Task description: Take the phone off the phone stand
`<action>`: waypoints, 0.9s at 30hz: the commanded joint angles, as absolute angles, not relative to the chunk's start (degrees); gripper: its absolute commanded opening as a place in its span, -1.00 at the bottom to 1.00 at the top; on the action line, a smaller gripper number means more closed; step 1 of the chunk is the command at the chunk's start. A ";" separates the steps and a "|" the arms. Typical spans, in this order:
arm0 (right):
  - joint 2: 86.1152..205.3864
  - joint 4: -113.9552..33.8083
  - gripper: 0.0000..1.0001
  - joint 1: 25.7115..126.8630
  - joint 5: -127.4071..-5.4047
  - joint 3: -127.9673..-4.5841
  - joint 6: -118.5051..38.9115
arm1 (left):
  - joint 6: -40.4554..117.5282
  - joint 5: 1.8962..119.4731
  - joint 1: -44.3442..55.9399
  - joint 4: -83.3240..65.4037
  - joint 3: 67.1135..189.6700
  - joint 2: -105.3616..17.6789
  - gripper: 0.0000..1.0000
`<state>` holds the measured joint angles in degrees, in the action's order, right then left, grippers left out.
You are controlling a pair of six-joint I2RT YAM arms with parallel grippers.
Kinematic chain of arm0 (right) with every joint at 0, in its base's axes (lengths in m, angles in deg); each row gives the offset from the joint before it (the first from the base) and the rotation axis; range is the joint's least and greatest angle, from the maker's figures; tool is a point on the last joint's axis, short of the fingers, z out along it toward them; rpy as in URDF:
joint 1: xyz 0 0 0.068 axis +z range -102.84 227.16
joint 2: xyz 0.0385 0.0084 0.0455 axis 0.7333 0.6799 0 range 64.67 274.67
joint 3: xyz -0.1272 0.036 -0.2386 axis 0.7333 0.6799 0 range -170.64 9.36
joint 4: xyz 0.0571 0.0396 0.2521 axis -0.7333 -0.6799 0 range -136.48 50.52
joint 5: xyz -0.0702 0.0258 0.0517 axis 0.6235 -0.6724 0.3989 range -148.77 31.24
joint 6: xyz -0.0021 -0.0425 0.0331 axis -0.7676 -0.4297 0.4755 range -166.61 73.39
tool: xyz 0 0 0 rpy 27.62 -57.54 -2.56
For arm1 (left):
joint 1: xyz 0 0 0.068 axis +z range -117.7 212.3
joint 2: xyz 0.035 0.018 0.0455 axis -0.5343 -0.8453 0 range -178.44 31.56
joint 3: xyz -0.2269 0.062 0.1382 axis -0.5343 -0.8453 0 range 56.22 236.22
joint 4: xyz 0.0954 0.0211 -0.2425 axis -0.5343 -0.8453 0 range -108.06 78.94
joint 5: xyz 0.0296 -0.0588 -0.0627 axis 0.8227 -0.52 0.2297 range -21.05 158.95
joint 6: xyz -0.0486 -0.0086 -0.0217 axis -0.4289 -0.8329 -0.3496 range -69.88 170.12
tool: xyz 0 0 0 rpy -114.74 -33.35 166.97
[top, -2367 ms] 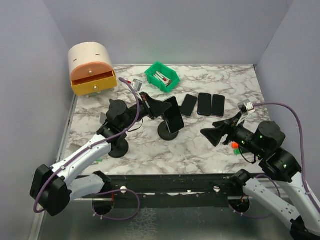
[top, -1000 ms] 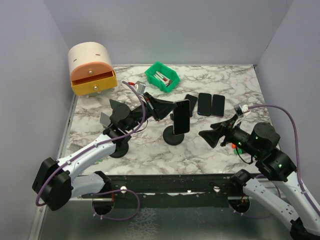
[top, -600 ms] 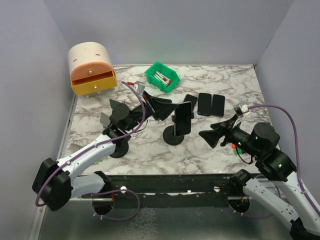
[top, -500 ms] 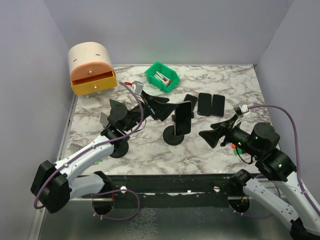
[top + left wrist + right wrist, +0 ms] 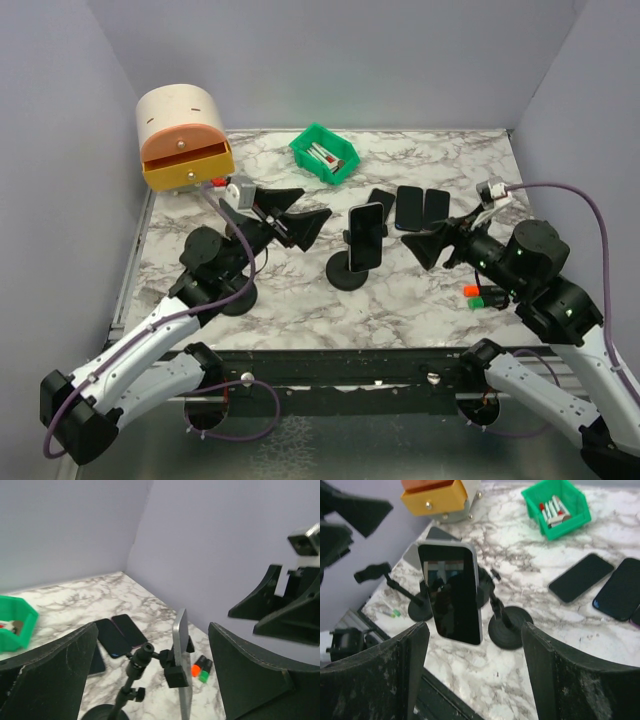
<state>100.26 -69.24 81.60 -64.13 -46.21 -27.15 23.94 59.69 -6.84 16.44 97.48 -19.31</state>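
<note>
marble table (image 5: 440, 165), grey walls (image 5: 350, 60): phone (image 5: 366, 236) on stand (image 5: 347, 272), left pincer (image 5: 312, 204) and right pincer (image 5: 424, 240) gaping.

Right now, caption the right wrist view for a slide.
Open right gripper frames the phone mounted upright on its stand, spare phones lying flat behind.

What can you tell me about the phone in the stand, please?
The phone is a slim slab with a dark, glossy, unlit screen and a silvery rim. It stands upright in portrait, slightly tilted, clamped from behind in the black stand on the marble table. Only the stand's clamp touches it.
</note>
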 commanded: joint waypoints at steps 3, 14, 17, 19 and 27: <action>111.02 -72.92 0.65 81.79 -61.70 -58.45 -30.80 | 36.03 68.28 -6.81 10.85 92.96 -11.08 0.90; 119.94 -74.78 0.99 82.34 -63.91 -64.43 -27.65 | 38.60 70.90 -6.81 10.67 84.96 -4.49 0.93; 121.19 -75.93 0.99 84.01 -60.84 -65.90 -27.04 | 38.37 70.11 -6.80 10.39 85.20 -4.66 0.94; 122.39 -76.58 0.99 85.90 -59.22 -66.85 -26.80 | 38.23 70.02 -6.81 10.34 85.26 -4.95 0.94; 127.82 -78.79 0.99 94.12 -48.73 -70.23 -26.28 | 38.21 70.06 -6.82 9.78 85.23 -5.06 0.94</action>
<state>125.60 -75.90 92.13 -55.17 -68.22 -27.02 37.56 69.42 -6.84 10.13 85.33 -5.19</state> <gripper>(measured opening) 0.995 0.967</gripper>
